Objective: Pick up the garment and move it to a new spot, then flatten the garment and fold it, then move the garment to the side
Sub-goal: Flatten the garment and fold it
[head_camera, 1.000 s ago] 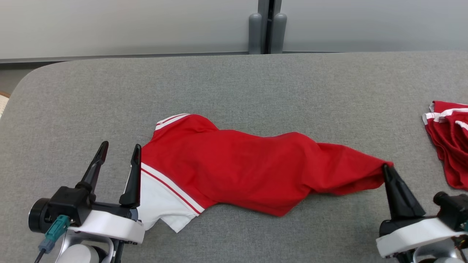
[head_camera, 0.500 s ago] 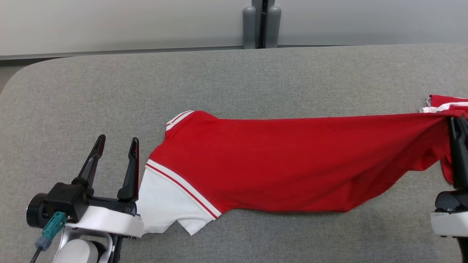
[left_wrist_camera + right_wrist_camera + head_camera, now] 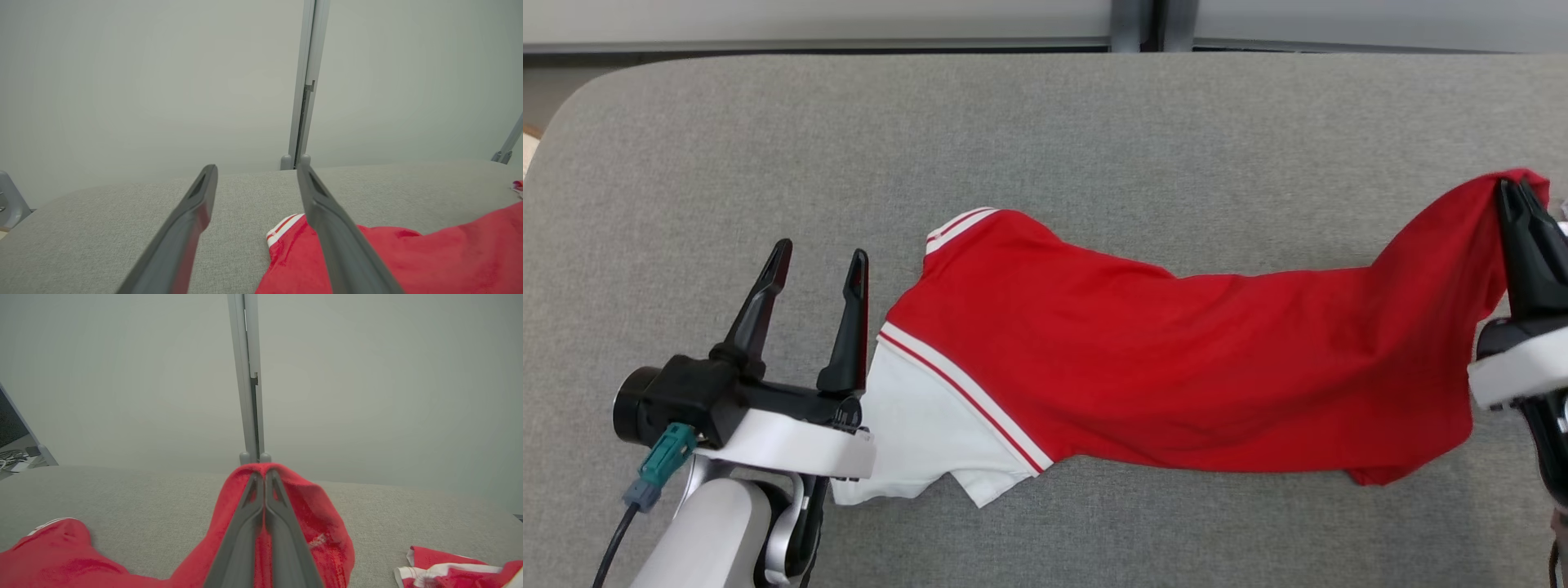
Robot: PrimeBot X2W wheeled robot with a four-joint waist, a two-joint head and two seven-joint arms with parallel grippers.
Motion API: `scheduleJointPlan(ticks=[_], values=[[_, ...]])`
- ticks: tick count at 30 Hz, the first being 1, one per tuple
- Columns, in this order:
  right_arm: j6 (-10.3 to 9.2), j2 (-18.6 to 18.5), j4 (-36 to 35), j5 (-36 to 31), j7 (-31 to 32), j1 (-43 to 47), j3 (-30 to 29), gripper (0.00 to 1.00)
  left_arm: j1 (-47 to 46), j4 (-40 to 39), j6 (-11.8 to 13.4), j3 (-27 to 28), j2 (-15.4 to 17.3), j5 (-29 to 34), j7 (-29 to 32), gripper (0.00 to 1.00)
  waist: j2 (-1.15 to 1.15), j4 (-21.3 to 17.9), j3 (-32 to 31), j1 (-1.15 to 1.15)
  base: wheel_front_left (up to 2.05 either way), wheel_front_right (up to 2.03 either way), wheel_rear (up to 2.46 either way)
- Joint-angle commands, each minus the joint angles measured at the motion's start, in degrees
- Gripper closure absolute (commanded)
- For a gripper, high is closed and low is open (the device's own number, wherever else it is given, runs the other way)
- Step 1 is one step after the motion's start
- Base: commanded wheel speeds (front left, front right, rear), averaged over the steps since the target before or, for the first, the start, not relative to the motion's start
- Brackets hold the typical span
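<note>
Head view: the red garment (image 3: 1176, 359) is seen stretched across the near half of the grey table (image 3: 1045, 122), with most of its body lying on the padded surface. A white-striped edge is turned toward the table's left side, and a white panel is spread close to the table's near edge on the left. At the table's right side the garment's other end is held up off the surface. It is pinched there by the right gripper (image 3: 1512, 189), whose two dark fingers are pressed together on the red fabric. In the right wrist view the fabric is seen draped down both sides of the clamped fingers, above the table. The left gripper (image 3: 820, 249) is held over the table's left part, just beside the white panel, with its fingers spread wide and nothing between them. A second red and white garment (image 3: 449, 571) is seen crumpled at the table's right end. A grey post (image 3: 300, 81) is seen behind the table's far edge.
</note>
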Motion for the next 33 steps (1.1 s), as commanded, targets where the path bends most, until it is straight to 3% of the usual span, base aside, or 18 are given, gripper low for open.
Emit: scheduleJointPlan(ticks=[1, 11, 12, 13, 14, 15, 22, 28, 33], values=[[-0.03, -0.68, 2.36, 0.75, -0.49, -2.87, 0.53, 1.0, -1.54, 0.41, -0.42, -0.02, -0.34, 0.28, -0.31, 0.0, 0.0, 2.22, 2.74, 0.0, 0.0, 0.0, 0.0], [-0.02, -4.11, 23.55, 2.61, -5.53, -20.98, 4.51, 1.0, -6.05, 3.57, -2.42, -0.35, -2.77, 1.25, -1.26, 0.0, 0.0, 5.45, 6.75, 0.0, 0.0, 0.0, 0.0], [-0.02, -4.23, 25.53, 2.29, -6.19, -22.05, 4.97, 0.84, -6.24, 3.92, -2.53, -0.3, -3.0, 1.35, -1.28, 0.0, 0.0, 5.48, 6.83, 0.0, 0.0, 0.0, 0.0], [-0.03, -4.22, 27.23, 2.18, -7.0, -23.13, 5.43, 0.26, -6.46, 4.18, -2.72, -0.23, -3.21, 1.5, -1.27, 0.0, 0.0, 5.43, 6.91, 0.0, 0.0, 0.0, 0.0], [-0.03, -4.22, 27.23, 2.18, -7.0, -23.13, 5.43, 0.26, -6.46, 4.18, -2.72, -0.23, -3.21, 1.5, -1.27, 0.0, 0.0, 5.43, 6.91, 0.0, 0.0, 0.0, 0.0], [-0.03, -4.07, 28.91, 2.2, -7.84, -23.91, 5.98, 0.0, -6.62, 4.43, -2.92, -0.15, -3.46, 1.67, -1.3, 0.0, 0.0, 5.35, 6.89, 0.0, 0.0, 0.0, 0.0], [-0.03, -3.22, 32.21, 1.94, -15.81, -20.27, 7.89, 0.0, -4.44, 6.07, -3.27, 1.35, -3.64, 2.7, -1.38, 0.0, 0.0, 3.22, 4.49, 0.0, 0.0, 0.0, 0.0], [-0.03, -2.18, 24.56, -0.05, -20.33, -10.17, 5.92, 0.0, -0.86, 7.19, -3.1, 2.65, -2.7, 3.49, -1.34, 0.0, 0.0, 0.93, 0.57, 0.0, 0.0, 0.0, 0.0], [-0.03, 1.21, 14.54, -3.13, -19.15, 0.14, 3.96, 0.0, 2.76, 7.57, -2.49, 3.41, -1.66, 4.01, -1.35, 0.0, 0.0, -0.56, -3.0, 0.0, 0.0, 0.0, 0.0]])
